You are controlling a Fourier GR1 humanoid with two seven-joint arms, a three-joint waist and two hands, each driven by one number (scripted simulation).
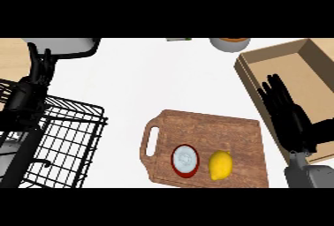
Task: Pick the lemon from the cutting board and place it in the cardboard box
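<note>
Head view: the lemon lies on the board, at its near right part, untouched by either hand. Just left of it on the same board sits a red-rimmed round thing with a pale top, close beside the lemon; whether they touch I cannot tell. The board's handle slot faces left.

The box stands open at the right, far of the board's right edge and running toward the far right corner. The right hand hangs over the box's near left wall, fingers straight and spread, pointing far, holding nothing; its grey forearm enters at the near right.

The left hand shows at the far left, over a black wire rack, fingers straight and relaxed, empty. A bowl peeks in at the far edge.
</note>
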